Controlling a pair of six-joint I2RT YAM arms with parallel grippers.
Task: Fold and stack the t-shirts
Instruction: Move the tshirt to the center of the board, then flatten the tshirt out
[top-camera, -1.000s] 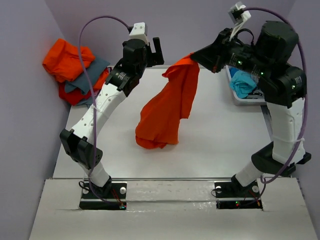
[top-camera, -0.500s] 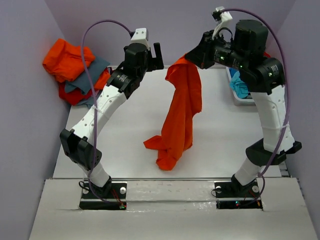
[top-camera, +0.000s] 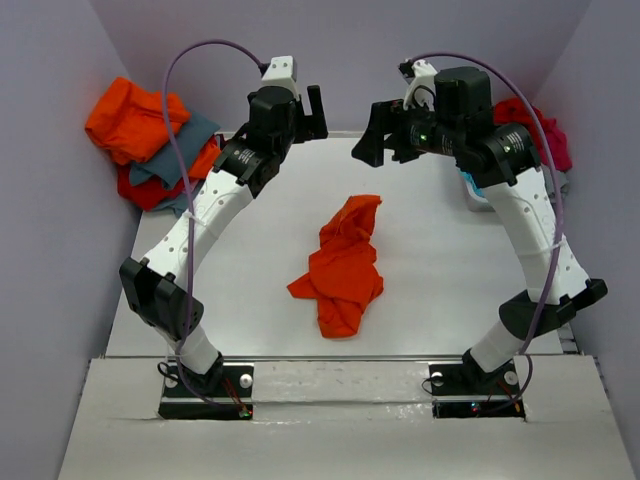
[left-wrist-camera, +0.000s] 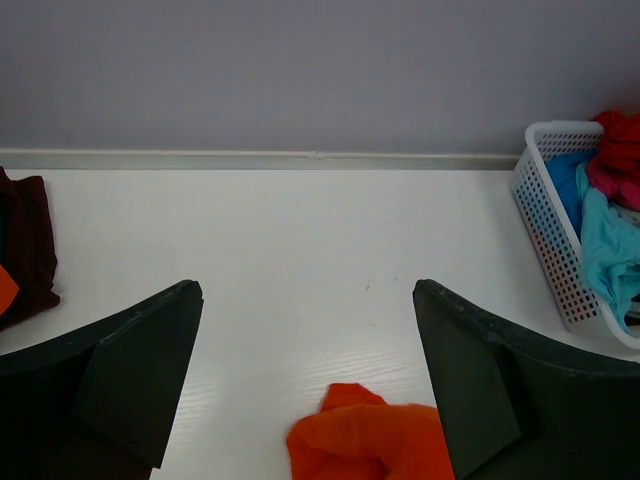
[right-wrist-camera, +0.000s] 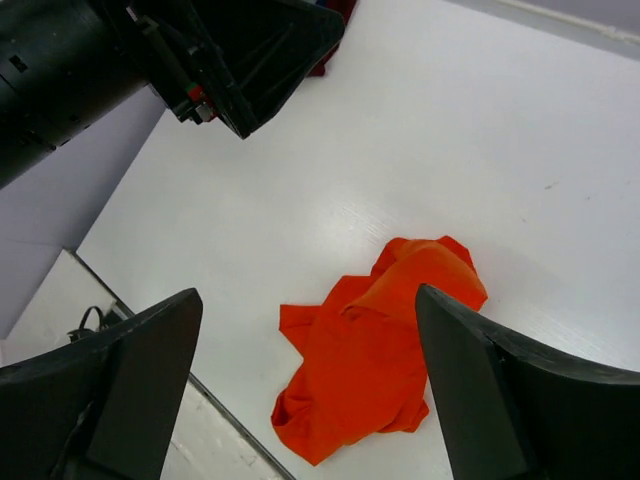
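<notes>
A crumpled bright orange cloth t-shirt (top-camera: 342, 272) is seen lying loose at the centre of the white table (top-camera: 450, 270). The left gripper (top-camera: 310, 108) and the right gripper (top-camera: 370, 148) are held close together and empty in the upper middle. A heap of orange, red and grey t-shirts (top-camera: 150, 140) is piled at upper left.

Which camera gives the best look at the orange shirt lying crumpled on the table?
Top external: the whole orange shirt lies unobstructed there. The right wrist view shows the shirt too, nearly whole; the left wrist view catches only its edge.
</notes>
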